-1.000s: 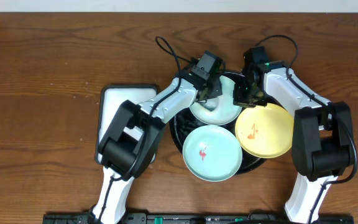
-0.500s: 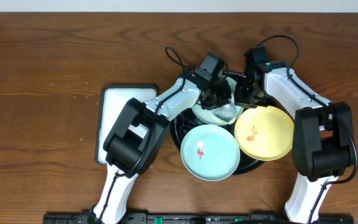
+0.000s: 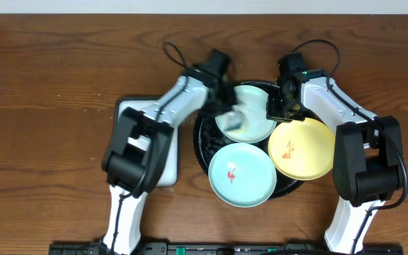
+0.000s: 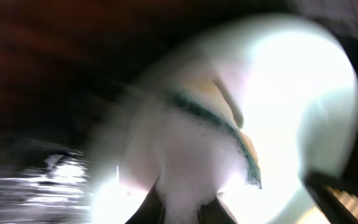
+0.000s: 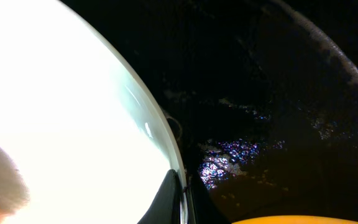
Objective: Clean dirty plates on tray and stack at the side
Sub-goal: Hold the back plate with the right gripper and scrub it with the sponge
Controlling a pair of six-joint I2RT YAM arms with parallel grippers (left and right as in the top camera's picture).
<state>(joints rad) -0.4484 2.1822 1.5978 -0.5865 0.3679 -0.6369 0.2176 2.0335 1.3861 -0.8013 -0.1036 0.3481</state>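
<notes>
Far left on the brown wooden counter [image 3: 48,71], the white rectangular dark-rimmed tray [image 3: 127,117] sits half hidden under the left arm. The left gripper [image 3: 227,112] has just swept from the plate's middle to its left edge. That's a scrubbing stroke, blurred with speed. Its fingers are pinching a foamy green-edged sponge [image 4: 191,149], pressed onto the far pale mint-green round plate [image 3: 257,122]. That plate's centre shows, but I can't tell whether it's clean yet. It lies at the far side of the large round black tray [image 3: 202,152], which hasn't shifted. Near it, the second mint-green plate [image 3: 250,185] has its red smear untouched. On the right, the right gripper [image 3: 278,108] stays clamped on the scrubbed plate's right rim, steadying it. The round yellow plate [image 3: 307,152], also smeared, overhangs the tray's right rim just beside that gripper and crowds any lift. I'd say two plates remain to be washed, and nothing is stacked yet.
</notes>
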